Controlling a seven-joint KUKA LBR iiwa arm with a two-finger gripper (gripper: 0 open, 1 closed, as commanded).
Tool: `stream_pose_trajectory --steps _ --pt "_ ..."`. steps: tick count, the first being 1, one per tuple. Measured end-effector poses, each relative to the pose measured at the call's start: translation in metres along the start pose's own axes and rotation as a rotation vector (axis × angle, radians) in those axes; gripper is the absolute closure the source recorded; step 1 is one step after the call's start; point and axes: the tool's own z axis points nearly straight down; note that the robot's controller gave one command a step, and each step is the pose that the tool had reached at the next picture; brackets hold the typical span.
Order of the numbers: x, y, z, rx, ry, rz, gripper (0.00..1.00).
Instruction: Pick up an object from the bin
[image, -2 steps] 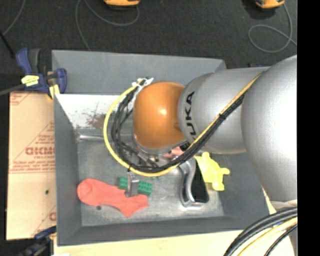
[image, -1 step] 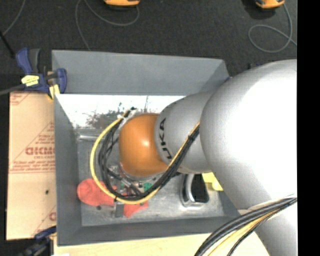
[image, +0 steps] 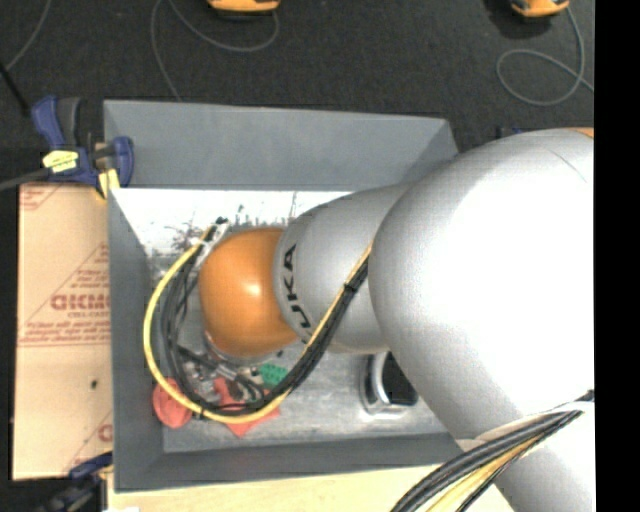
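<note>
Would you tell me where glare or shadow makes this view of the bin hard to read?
Camera view: a soft highlight on the orange cover, pale glare along the silver arm; the gripper beneath lies in shadow, with a red thing and a green thing beside it; the bin floor is brightest by the far wall.

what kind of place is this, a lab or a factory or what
Most likely a robotics lab's bin-picking test rig: a silver KUKA arm with an orange wrist cover reaches into a grey metal bin holding small loose things, a red one and a green one among them.
</note>
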Motion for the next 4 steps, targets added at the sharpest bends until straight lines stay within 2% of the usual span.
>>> stream_pose_trajectory --steps 2,4 --pt "0.001 0.0 -0.004 0.0 0.002 0.001 1.0" --pt "0.0 -0.001 -0.032 0.001 0.001 0.002 1.0"
